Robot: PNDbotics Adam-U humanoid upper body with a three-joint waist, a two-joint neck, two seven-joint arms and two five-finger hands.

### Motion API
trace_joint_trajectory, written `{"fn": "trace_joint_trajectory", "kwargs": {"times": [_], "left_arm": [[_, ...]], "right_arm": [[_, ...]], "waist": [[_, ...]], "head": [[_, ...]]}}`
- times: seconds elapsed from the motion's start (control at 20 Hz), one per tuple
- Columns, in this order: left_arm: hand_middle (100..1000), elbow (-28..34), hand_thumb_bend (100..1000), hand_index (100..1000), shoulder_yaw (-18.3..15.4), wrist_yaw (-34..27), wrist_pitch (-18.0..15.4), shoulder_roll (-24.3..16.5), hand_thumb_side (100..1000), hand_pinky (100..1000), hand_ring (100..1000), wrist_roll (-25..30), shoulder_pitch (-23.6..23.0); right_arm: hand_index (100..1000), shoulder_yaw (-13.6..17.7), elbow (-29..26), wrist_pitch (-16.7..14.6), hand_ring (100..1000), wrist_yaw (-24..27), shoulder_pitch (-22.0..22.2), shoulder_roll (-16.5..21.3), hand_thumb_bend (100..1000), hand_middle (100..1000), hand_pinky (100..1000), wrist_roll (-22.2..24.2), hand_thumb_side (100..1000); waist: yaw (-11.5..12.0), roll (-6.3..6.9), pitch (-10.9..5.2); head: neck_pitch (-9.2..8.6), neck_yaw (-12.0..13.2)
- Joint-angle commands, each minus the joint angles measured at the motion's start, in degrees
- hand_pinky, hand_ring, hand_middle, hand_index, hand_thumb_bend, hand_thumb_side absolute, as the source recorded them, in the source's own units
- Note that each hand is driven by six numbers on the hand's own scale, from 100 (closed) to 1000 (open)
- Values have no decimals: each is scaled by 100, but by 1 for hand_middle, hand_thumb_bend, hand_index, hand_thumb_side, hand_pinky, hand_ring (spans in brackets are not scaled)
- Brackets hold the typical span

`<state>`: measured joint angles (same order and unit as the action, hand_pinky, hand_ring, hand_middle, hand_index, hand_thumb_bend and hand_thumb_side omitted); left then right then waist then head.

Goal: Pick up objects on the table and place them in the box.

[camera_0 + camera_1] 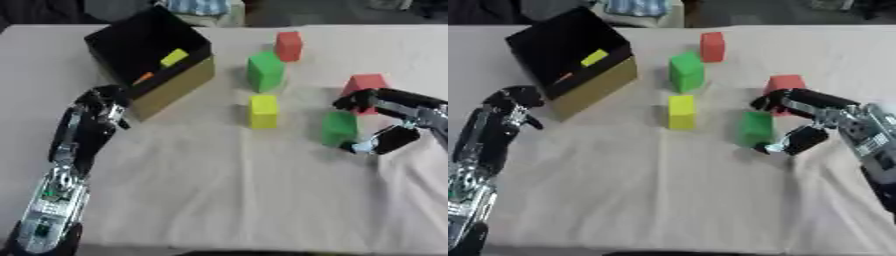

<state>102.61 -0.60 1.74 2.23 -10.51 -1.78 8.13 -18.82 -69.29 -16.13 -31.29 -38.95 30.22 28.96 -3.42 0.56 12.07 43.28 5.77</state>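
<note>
A black-lined cardboard box [188,80] stands at the back left, with a yellow block [173,57] and a small orange piece [143,78] inside. On the cloth stand a red block [289,46], a tall green block [264,71], a yellow block [263,111], a smaller green block [756,128] and another red block [363,83]. My right hand [824,112] is spread in a wide C around the smaller green block's right side, fingers [780,100] above it and thumb below. That block rests on the table. My left hand [101,105] hangs relaxed beside the box's near corner, holding nothing.
A pale wrinkled cloth [227,190] covers the table, with bare room across the near half. The red block sits right behind my right hand's fingers. Someone's clothing shows beyond the far edge.
</note>
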Motion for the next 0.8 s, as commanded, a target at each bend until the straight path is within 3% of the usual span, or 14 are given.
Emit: {"fn": "trace_joint_trajectory", "kwargs": {"times": [0.05, 0.4, 0.45, 0.5, 0.55, 0.8], "left_arm": [[630, 77, 465, 712, 1, -28, -15, -82, 595, 436, 693, 19, 52], [630, 76, 465, 712, 0, -26, -15, -80, 595, 436, 693, 20, 55], [629, 76, 465, 712, 0, -26, -15, -79, 595, 436, 693, 20, 55], [629, 76, 465, 712, 0, -26, -15, -79, 595, 436, 693, 20, 54], [629, 77, 466, 712, -2, -26, -15, -79, 595, 436, 693, 19, 52], [629, 79, 466, 712, -15, -25, -15, -80, 594, 436, 692, 7, 45]], "right_arm": [[902, 109, 129, -12, 825, -149, -145, 10, 392, 795, 782, -161, 376], [830, 142, 258, -64, 773, -393, -178, -60, 218, 681, 759, -450, 252], [786, 144, 258, -73, 753, -424, -177, -62, 184, 617, 748, -500, 213], [780, 147, 250, -87, 750, -450, -174, -62, 180, 610, 747, -561, 209], [705, 158, 233, -103, 716, -467, -171, -61, 153, 527, 731, -638, 173], [600, 212, 2, -184, 661, -454, -147, 0, 110, 439, 710, -1089, 133]], "waist": [[15, -69, -150], [32, -83, -142], [32, -85, -142], [32, -86, -143], [32, -88, -144], [25, -91, -150]], "head": [[15, -17], [23, -16], [25, -14], [26, -12], [28, -10], [28, 4]]}}
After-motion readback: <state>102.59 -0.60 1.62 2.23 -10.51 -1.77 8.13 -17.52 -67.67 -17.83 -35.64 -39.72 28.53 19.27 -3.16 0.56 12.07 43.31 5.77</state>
